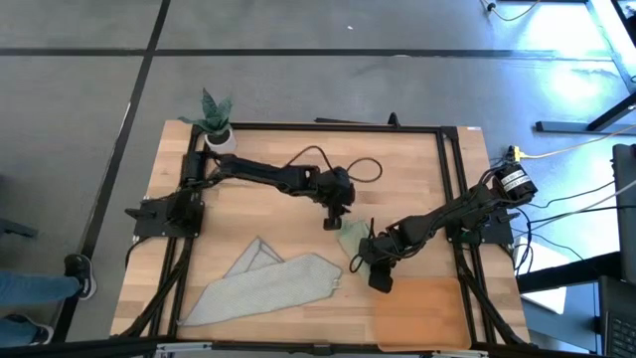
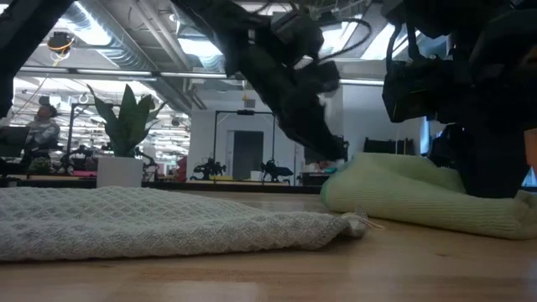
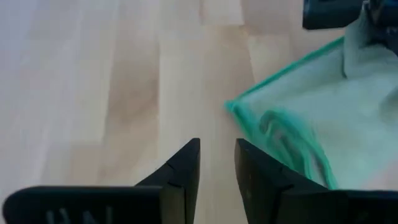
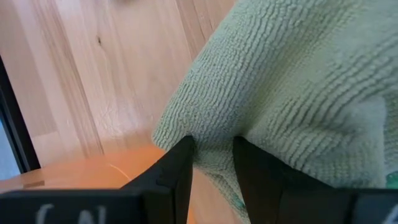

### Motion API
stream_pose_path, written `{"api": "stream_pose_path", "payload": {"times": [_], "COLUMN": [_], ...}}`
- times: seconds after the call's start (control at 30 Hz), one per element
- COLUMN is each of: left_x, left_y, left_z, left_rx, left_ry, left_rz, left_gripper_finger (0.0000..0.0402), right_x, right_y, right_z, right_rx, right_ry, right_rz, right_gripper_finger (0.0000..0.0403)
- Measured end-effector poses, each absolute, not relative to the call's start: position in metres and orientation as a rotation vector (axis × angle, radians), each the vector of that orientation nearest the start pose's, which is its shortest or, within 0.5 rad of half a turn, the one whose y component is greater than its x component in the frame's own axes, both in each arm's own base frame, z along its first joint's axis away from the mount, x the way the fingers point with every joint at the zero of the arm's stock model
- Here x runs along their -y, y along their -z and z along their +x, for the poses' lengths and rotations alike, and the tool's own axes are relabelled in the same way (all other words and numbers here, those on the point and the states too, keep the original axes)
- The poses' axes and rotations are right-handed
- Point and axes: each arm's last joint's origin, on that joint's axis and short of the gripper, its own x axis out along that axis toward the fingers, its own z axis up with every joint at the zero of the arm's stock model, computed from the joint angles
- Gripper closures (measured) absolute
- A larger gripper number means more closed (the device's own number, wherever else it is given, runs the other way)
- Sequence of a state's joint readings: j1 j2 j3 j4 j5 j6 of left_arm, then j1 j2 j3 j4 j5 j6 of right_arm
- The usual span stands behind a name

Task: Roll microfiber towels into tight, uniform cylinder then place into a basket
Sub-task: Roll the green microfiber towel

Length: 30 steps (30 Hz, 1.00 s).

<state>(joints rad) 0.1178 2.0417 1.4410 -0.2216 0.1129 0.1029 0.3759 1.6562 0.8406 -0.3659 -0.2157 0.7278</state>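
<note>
The pale green towel (image 1: 352, 237) lies bunched on the table's middle right, a rounded bundle in the low view (image 2: 419, 197). My right gripper (image 1: 379, 267) is shut on its near end. My left gripper (image 1: 335, 217) hovers just beyond the towel's far left corner (image 3: 239, 109), open, with only bare wood between its fingers (image 3: 217, 165). The grey towel (image 1: 268, 280) lies flat and partly folded at the near left. The orange-brown basket (image 1: 427, 310) sits at the near right, right next to my right gripper. My right gripper pinches a bunched part of the green towel (image 4: 211, 134) between its two fingers, coming from above at a steep slant. One layer or several, I cannot tell. The towel spreads beyond the fingers in a slack heap that rests on the table (image 2: 436, 214).
A small potted plant (image 1: 214, 119) stands at the far left corner. A black frame (image 1: 442, 179) runs along the table's edges, and cables (image 1: 328, 159) loop on the far middle. Bare wood shows between the two towels and at the far right.
</note>
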Motion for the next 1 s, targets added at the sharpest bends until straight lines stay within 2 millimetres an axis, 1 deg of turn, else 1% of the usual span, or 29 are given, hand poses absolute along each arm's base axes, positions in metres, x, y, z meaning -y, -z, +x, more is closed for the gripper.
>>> {"api": "stream_pose_path", "payload": {"times": [0.1, 0.2, 0.33, 0.43, 0.5, 0.7, 0.8, 0.93, 1.0], "left_x": [-0.056, -0.057, -0.046, -0.034, -0.026, -0.006, 0.003, 0.015, 0.021], "left_y": [-0.199, -0.221, -0.249, -0.274, -0.284, -0.296, -0.295, -0.287, -0.283], "left_z": [0.427, 0.413, 0.394, 0.378, 0.365, 0.315, 0.294, 0.273, 0.270], "left_rx": [-0.839, -0.854, -0.875, -0.812, -0.786, -0.746, -0.725, -0.735, -0.731], "left_ry": [0.019, 0.021, 0.048, 0.068, 0.067, 0.034, 0.052, 0.093, 0.107], "left_rz": [-0.032, -0.021, -0.003, 0.018, 0.026, -0.029, -0.043, -0.032, -0.043], "left_gripper_finger": [0.0311, 0.0312, 0.0315, 0.0316, 0.0316, 0.0316, 0.0316, 0.0316, 0.0316], "right_x": [-0.112, -0.111, -0.104, -0.097, -0.093, -0.079, -0.069, -0.054, -0.048], "right_y": [-0.140, -0.140, -0.140, -0.140, -0.140, -0.140, -0.140, -0.140, -0.140], "right_z": [0.268, 0.268, 0.270, 0.272, 0.273, 0.277, 0.280, 0.284, 0.285], "right_rx": [-1.322, -1.323, -1.322, -1.319, -1.317, -1.296, -1.276, -1.243, -1.218], "right_ry": [-0.061, -0.056, -0.035, -0.017, -0.017, -0.053, -0.098, -0.193, -0.278], "right_rz": [0.522, 0.524, 0.541, 0.548, 0.539, 0.465, 0.383, 0.233, 0.129], "right_gripper_finger": [0.0283, 0.0283, 0.0283, 0.0283, 0.0283, 0.0283, 0.0283, 0.0283, 0.0283]}}
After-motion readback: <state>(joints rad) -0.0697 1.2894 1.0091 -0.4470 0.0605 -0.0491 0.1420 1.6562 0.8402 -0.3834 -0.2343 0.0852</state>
